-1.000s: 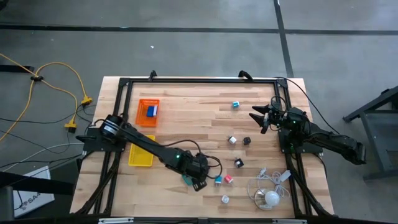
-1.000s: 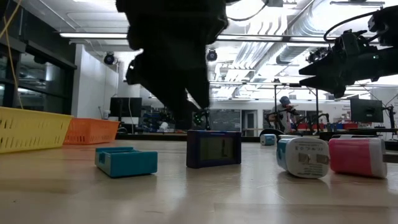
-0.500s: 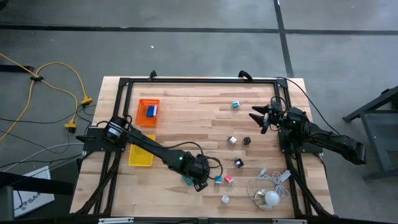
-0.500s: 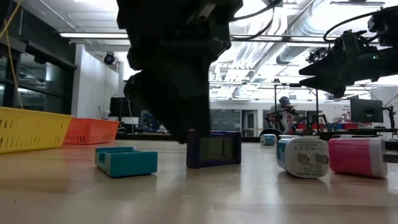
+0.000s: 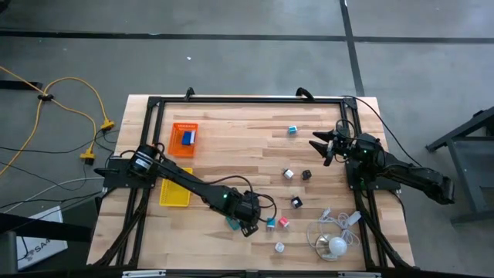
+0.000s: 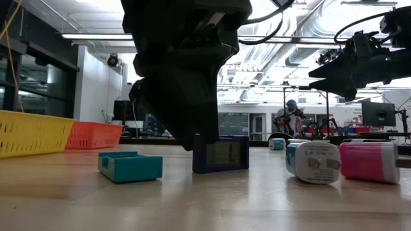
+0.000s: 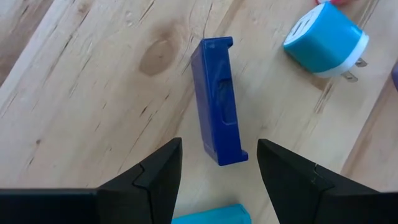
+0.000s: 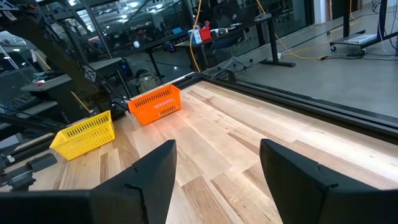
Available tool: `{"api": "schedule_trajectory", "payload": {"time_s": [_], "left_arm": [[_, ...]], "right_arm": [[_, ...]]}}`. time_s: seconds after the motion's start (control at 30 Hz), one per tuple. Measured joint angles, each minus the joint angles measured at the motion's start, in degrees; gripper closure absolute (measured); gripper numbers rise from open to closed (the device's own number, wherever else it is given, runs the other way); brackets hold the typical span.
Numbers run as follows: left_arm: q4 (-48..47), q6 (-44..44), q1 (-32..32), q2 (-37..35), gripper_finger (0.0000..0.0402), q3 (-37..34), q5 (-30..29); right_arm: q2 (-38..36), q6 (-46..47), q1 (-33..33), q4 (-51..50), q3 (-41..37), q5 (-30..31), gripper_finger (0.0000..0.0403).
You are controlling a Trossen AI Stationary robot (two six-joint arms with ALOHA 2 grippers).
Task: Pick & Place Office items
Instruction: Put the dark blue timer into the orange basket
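My left gripper is open and low over the near middle of the table. Its fingers stand on either side of the near end of a dark blue block that stands on its edge on the wood, with a gap showing on both sides. In the low view the left gripper hangs just in front of that dark blue block. A teal block lies beside it, and a teal-and-white plug and a pink block lie farther off. My right gripper is open and held in the air near the right edge.
An orange tray holding a blue item and a yellow tray sit on the left. Small blocks and clips are scattered right of centre. A white cable bundle lies at the near right corner. A black frame rims the table.
My left gripper has come down over the dark blue block, its fingertips now close to the table around the block's end. The block has stayed where it was.
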Motion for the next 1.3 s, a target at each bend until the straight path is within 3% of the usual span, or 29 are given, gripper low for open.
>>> {"api": "schedule_trajectory", "payload": {"time_s": [1.03, 1.3], "left_arm": [[0.0, 0.1, 0.0, -0.1, 0.0333, 0.0, -0.2], [-0.2, 0.1, 0.0, -0.1, 0.0341, 0.0, -0.2]], "right_arm": [[0.0, 0.0, 0.0, 0.0, 0.0, 0.0, 0.0184], [0.0, 0.0, 0.0, 0.0, 0.0, 0.0, 0.0184]]}}
